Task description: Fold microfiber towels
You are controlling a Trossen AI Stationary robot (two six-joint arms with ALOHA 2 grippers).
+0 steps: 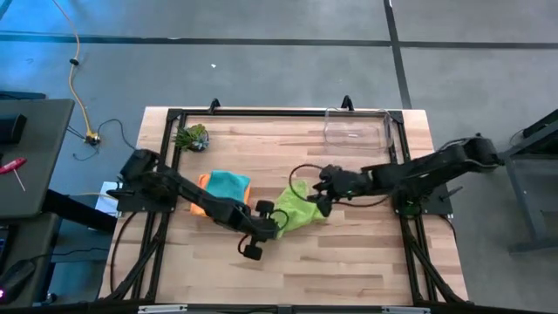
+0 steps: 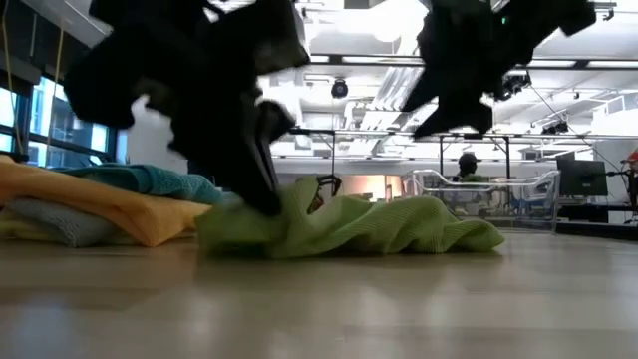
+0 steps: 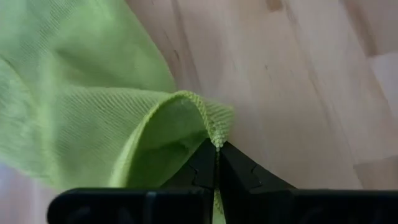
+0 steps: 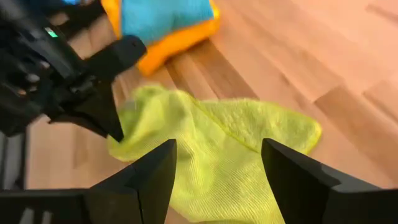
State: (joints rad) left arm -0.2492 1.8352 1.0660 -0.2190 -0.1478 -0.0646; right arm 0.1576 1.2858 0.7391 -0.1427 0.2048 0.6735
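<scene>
So my left end effector (image 3: 217, 149) pinches just the lime towel's (image 1: 301, 209) hem; right end effector (image 4: 217, 165) hovers released. Tug and it slips.

Ceiling lights (image 2: 399, 20) glared behind me; my arms showed dark and blurred, the near table (image 2: 319, 319) soft.

Ribbed matt lime green towel (image 3: 93, 118) on smooth pale wood table (image 3: 298, 81)
</scene>
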